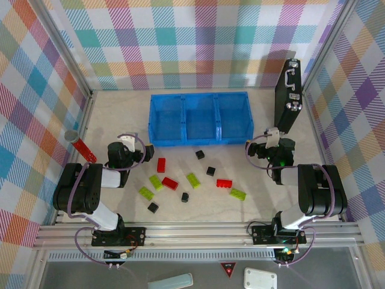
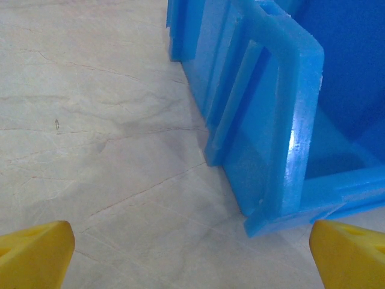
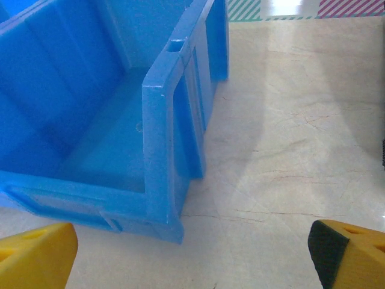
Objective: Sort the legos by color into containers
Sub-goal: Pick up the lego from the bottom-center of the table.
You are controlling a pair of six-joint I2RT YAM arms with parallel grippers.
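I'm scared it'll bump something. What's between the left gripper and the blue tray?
Bare table from the left gripper to the blue tray, per the left wrist view.

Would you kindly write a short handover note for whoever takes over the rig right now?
Left pincer: open, holding nothing, by the left near corner of the tray.
Right pincer: open, holding nothing, by its right near corner.
Bricks: red, green and black, all loose on the table in front of the tray, between the arms.
Done: nothing; all three compartments look bare.
Left: sort every brick, one colour per compartment.
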